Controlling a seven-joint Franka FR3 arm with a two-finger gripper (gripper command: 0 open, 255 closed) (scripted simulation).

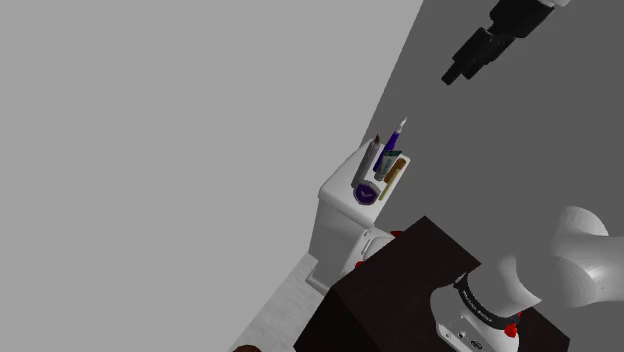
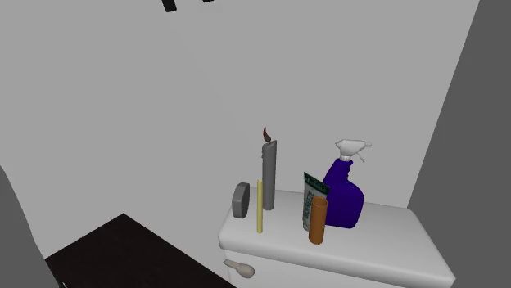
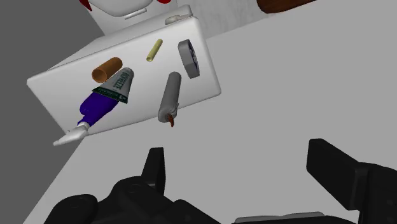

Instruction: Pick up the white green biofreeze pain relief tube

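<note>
From the shoulder view I saw the hand (image 1: 458, 72) hanging high up, well above the toilet tank (image 1: 335, 190). A small bunch of things stood close together on the tank. The white and green tube (image 1: 391, 160) was in the middle of that bunch.

In the second exterior view the tube stood upright on the tank. The orange cylinder (image 2: 318, 221) was just in front of it, touching or nearly so; I could not tell which. The purple spray bottle (image 2: 344, 198) was just beside it, toward that view's right. The grey candle (image 2: 269, 173) and the thin yellow stick (image 2: 260, 206) stood a little apart on the other side.

In the wrist view the two black fingers (image 3: 156, 167) stood far apart with nothing between them, so the hand was wide open and empty. The tube sat between the orange cylinder and the purple bottle, away from the middle of the hand.

I judged the good way was to move over the tube first, then come straight down. The tube stood taller than the cylinder, so I wanted to grab it near the top. I would turn the wrist so the fingers went into the free gaps — not into the bottle or the cylinder — and close softly, since a tube may squash.
</note>
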